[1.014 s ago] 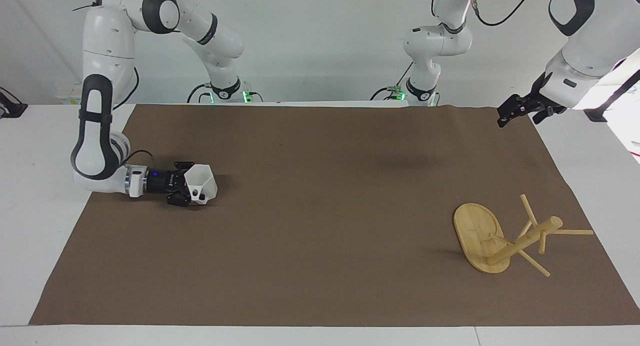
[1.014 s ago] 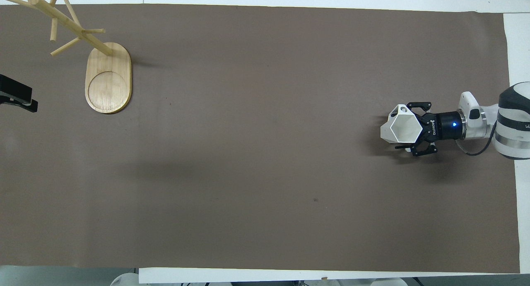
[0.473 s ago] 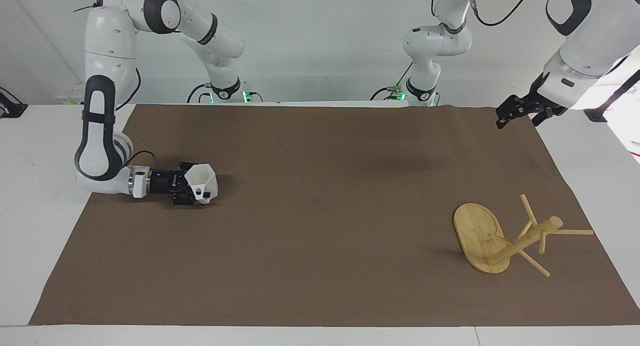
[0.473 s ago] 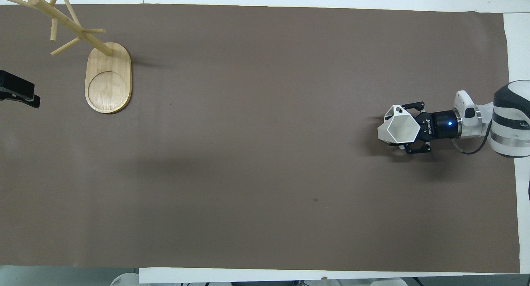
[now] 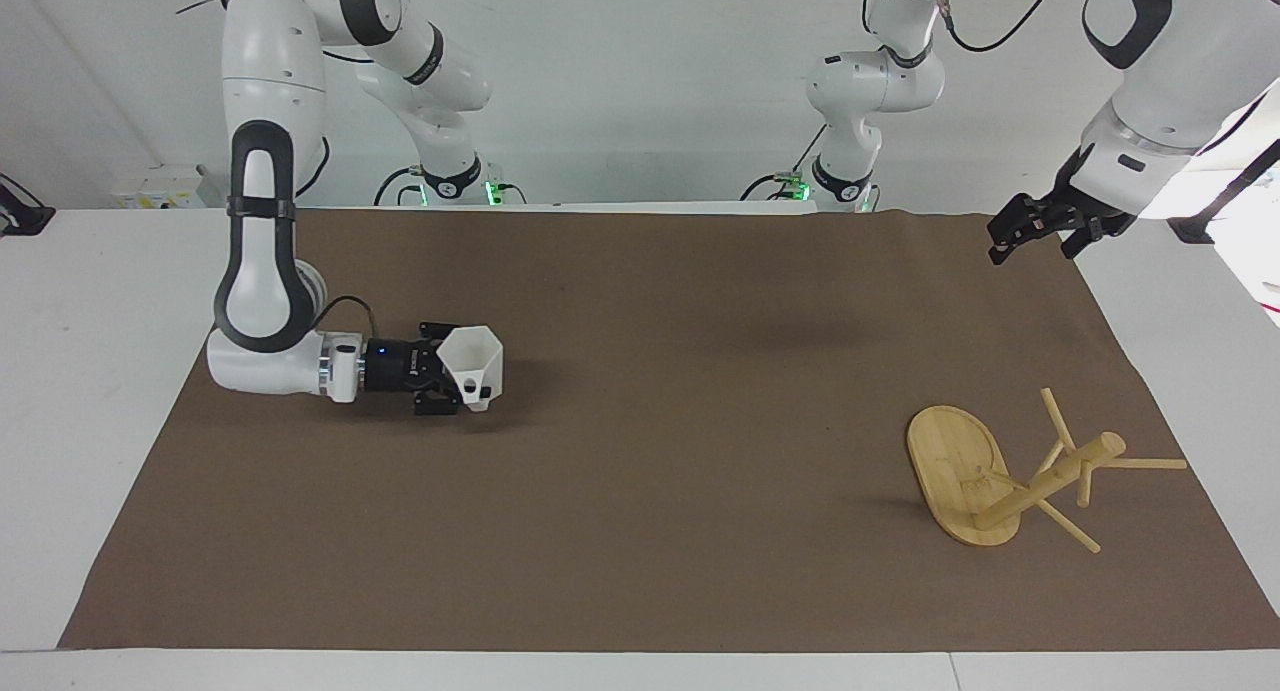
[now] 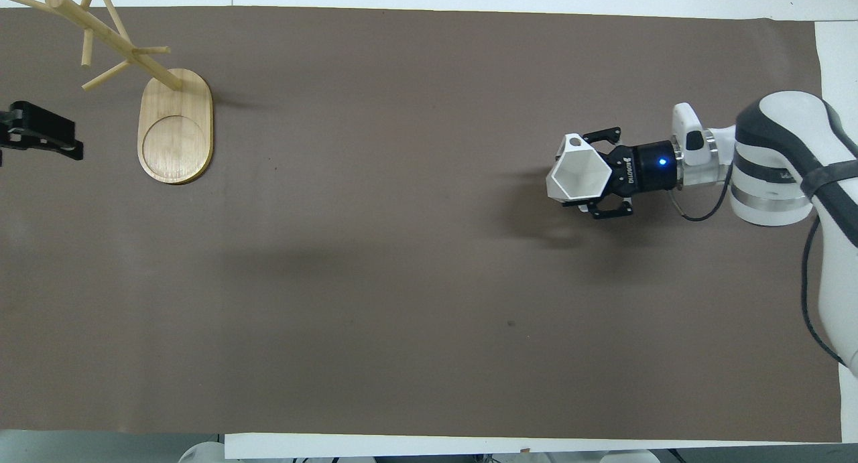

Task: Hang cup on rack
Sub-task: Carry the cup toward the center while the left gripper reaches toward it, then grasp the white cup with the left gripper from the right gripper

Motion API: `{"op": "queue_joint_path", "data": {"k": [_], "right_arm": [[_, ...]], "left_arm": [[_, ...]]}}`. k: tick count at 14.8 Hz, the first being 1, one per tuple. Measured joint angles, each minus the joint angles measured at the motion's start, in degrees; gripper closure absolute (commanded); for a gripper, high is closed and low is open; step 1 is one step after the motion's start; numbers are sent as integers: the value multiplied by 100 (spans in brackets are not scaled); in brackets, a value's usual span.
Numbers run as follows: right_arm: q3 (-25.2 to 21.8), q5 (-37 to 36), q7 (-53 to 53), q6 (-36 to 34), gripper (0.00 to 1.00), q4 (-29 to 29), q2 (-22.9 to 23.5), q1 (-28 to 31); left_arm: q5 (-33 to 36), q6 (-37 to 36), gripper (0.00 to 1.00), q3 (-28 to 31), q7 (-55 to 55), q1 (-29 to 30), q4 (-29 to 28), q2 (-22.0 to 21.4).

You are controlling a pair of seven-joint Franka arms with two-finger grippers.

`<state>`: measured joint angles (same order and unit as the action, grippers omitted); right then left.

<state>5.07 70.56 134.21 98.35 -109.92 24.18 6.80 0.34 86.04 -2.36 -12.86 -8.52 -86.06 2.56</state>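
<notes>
Now my right gripper (image 5: pixel 462 376), pinching the cup (image 5: pixel 475 366), has lifted it toward the rack (image 5: pixel 1000 476); left gripper (image 5: pixel 1035 226) waits, jaws open.

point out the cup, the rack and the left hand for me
cup (image 6: pixel 578 176), overhead view, on its open hexagonal mouth.
rack (image 5: pixel 955 466), facing view, on its flat oval base.
left hand (image 5: pixel 1003 245), facing view, at its black fingertips, over the mat's corner at the left arm's end.

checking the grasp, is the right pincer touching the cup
Touching. In the overhead view the right pincer has a finger on either side of the cup, and the facing view shows the cup carried clear of the table.
</notes>
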Motion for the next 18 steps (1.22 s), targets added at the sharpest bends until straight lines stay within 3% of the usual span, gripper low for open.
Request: {"op": "queue_joint_path", "data": {"k": [4,7,12,17,18], "right_arm": [[25,974,-321,1003,74,36,-65,-1330],[28,1203,-628,1557,73,48,-85,-1885],[28,1454,-1241,2340,73,80,-401,-2498],[27,1581,-1370,2873,73,69,-527,-2874],[27,1592,-1370,2891,73,61,-527,-2884]], "left_arm": [[-127,654,1,-109,-2049,-1406,-215,-1],[-173,820,0,-116,-2899,-2039,-317,8],[-225,1695,0,-107,-3468,-2271,-887,65],[-226,1967,2,-110,-3891,-2593,-1040,409],[-226,2024,29,-108,-3918,-2624,-1041,473]]}}
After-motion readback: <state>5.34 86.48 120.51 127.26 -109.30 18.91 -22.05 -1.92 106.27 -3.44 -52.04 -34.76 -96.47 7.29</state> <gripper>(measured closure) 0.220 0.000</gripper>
